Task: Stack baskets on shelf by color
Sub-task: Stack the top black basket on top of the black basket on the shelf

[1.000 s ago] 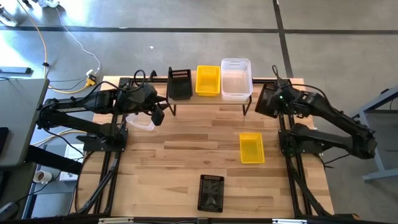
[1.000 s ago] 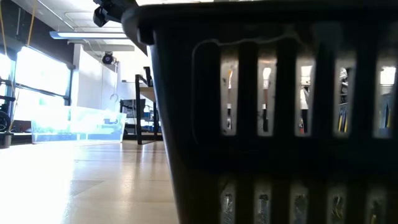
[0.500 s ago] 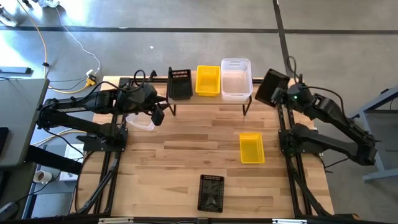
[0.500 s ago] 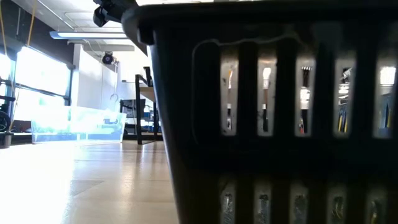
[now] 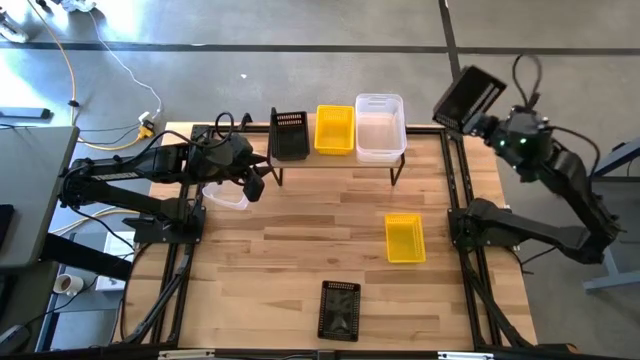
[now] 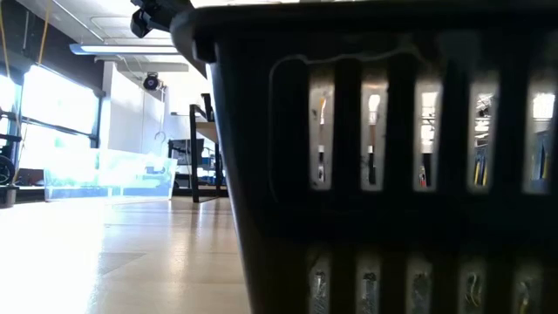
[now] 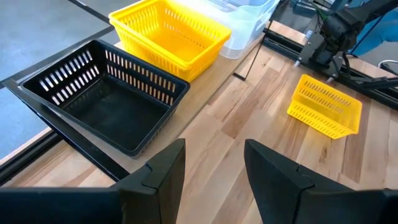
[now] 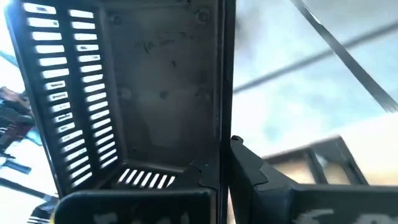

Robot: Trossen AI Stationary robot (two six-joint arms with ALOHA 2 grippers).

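The shelf (image 5: pixel 311 152) stands at the table's far edge. On it rest, on their bottoms, a black basket (image 5: pixel 288 135), a yellow basket (image 5: pixel 334 128) and a clear basket (image 5: pixel 380 125). My right gripper (image 5: pixel 490 118) is raised beyond the far right corner, shut on another black basket (image 5: pixel 468 100). My left gripper (image 7: pixel 214 168) hovers open near the shelf's left end, above a clear basket (image 5: pixel 226 198) on the table. A yellow basket (image 5: pixel 404 238) lies on the table right of centre. A further black basket (image 5: pixel 339 308) sits at the near edge. My right gripper pinches one side wall of the black basket at its rim (image 8: pixel 225 146), one finger inside (image 8: pixel 202 177) and one outside (image 8: pixel 249 168). The basket is lifted clear of the table and tilted, its open side turned toward the wrist camera.
Black frame rails (image 5: pixel 452 190) run along both sides of the table. The near black basket (image 6: pixel 384 174) fills most of the low view. Bare wood lies in the table's middle (image 5: pixel 300 240).
My right gripper has risen well above the table at the far right corner and tipped upward, staying shut. The black basket in it has gone up with it, away from the shelf's right end, and turned more on edge.
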